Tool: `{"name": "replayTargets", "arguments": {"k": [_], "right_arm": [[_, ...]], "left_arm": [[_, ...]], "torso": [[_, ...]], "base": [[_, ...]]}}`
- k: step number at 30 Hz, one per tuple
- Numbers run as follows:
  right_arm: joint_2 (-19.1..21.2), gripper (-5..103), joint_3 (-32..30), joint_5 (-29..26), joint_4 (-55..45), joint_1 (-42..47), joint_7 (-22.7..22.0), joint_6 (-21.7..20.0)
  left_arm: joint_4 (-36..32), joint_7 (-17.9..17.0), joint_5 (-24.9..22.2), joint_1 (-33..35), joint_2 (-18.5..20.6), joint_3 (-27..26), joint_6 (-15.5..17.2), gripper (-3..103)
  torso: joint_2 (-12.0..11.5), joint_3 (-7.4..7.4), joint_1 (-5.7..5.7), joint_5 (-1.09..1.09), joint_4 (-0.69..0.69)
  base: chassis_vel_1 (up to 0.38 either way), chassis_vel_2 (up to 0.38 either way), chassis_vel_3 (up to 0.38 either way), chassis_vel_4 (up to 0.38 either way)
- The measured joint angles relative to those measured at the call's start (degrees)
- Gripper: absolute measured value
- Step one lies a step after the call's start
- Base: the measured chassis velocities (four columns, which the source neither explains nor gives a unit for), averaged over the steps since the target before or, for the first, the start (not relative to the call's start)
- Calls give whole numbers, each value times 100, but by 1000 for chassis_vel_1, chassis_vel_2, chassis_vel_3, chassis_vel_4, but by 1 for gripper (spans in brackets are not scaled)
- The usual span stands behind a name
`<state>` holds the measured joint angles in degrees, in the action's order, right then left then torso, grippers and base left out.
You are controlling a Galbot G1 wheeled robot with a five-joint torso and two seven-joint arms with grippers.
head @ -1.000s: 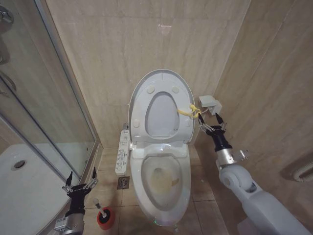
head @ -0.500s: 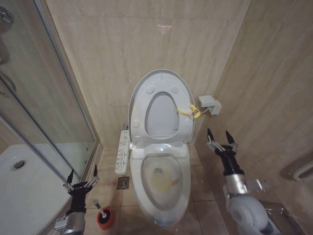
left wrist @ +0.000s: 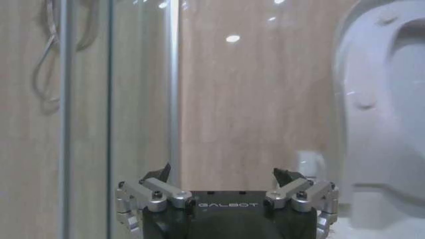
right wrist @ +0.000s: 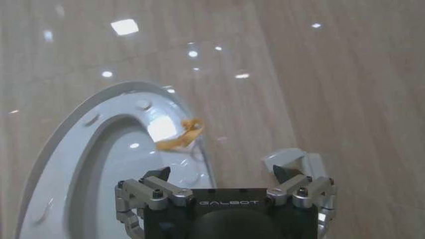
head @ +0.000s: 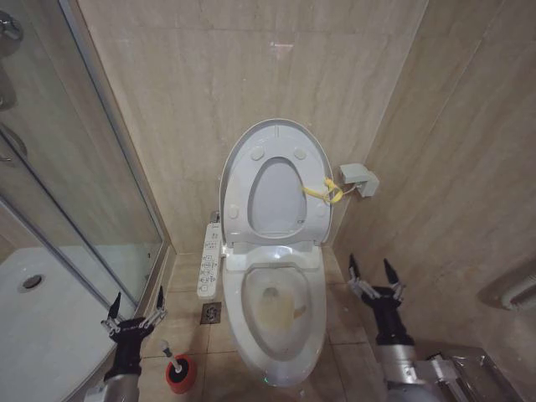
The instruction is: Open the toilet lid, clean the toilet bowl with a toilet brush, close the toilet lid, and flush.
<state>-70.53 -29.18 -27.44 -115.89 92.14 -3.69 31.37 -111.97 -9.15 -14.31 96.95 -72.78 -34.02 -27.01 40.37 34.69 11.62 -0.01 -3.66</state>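
My right gripper (head: 369, 275) has its jaws spread wide and holds nothing; it hangs low beside the toilet bowl (head: 280, 314), on that bowl's right flank, fingers pointing up toward the wall. From my right wrist I see those same open fingers (right wrist: 153, 178) with the toilet lid (right wrist: 99, 149) rising beyond them. My left gripper (head: 134, 308) is likewise open and empty, off to the bowl's left near the glass shower door (head: 75, 193), its fingertips (left wrist: 157, 175) apart in my left wrist view. Just beside it, between it and the bowl, the toilet brush (head: 170, 353) stands in its red holder (head: 179, 374) on the floor, untouched. The toilet lid (head: 276, 138) stands raised against the wall behind the bowl, with the seat ring (head: 276, 197) folded up against it. A yellow strap (head: 322, 191) runs from the seat ring's right edge toward a small white box (head: 358, 178) on the wall. The bowl is stained yellowish-brown inside, and the button panel (head: 209, 260) sticks out along its left side.
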Motion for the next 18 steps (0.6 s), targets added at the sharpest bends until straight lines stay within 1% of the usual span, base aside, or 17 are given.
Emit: {"name": "replayTargets", "arguments": {"k": [1,2,3,5,6,8,10,11,12,13,14,15,16,17,18], "right_arm": [[0,100,0,0,0,0,0,0],[-68,100,27,64,114,-69,79,75],[-184,100,38,93,202,-172,118,115],[-364,100,62,76,248,-272,124,127],[-364,100,62,76,248,-272,124,127],[-559,100,174,-87,235,-311,102,108],[-658,100,194,-104,245,-331,124,118],[-658,100,194,-104,245,-331,124,118],[-717,100,182,-81,279,-354,174,156],[-765,100,142,-14,339,-373,252,219],[-786,100,110,23,353,-374,298,258],[-795,100,90,39,351,-376,321,276],[-797,100,78,40,340,-367,327,282],[-797,100,78,40,340,-367,327,282],[-796,100,53,32,306,-352,328,284]], "left_arm": [[0,0,0,0,0,0,0,100],[-14,211,0,140,49,-57,-231,100],[12,479,15,259,90,-127,-536,100],[163,853,24,349,113,-240,-967,100],[163,853,24,349,113,-240,-967,100],[438,1111,64,369,110,-348,-1246,100],[729,1233,56,317,103,-374,-1360,100],[729,1233,56,317,103,-374,-1360,100],[989,1372,-20,245,101,-377,-1468,100],[1410,1617,-191,113,102,-360,-1645,100],[1728,1796,-271,2,102,-331,-1773,100],[2050,1998,-335,-132,103,-306,-1883,100],[2255,2159,-370,-228,103,-295,-1943,100],[2255,2159,-370,-228,103,-295,-1943,100],[2692,2465,-426,-445,101,-264,-2004,100]], "torso": [[0,0,0,0,0],[0,0,0,2,1],[0,0,0,1,0],[0,0,0,0,1],[0,0,0,0,1],[0,0,0,0,-1],[0,0,0,0,0],[0,0,0,0,0],[0,0,0,0,0],[0,0,0,1,-2],[0,1,0,-1,0],[0,0,1,-2,-2],[0,0,1,-2,-1],[0,0,1,-2,-1],[0,0,1,0,-2]], "base": [[0,0,0,0],[0,0,0,0],[0,0,0,0],[0,0,0,0],[0,0,0,0],[0,0,0,0],[0,0,0,0],[0,0,0,0],[0,0,0,0],[0,0,0,0],[0,0,0,0],[0,0,0,0],[0,0,0,0],[0,0,0,0],[0,0,0,0]]}}
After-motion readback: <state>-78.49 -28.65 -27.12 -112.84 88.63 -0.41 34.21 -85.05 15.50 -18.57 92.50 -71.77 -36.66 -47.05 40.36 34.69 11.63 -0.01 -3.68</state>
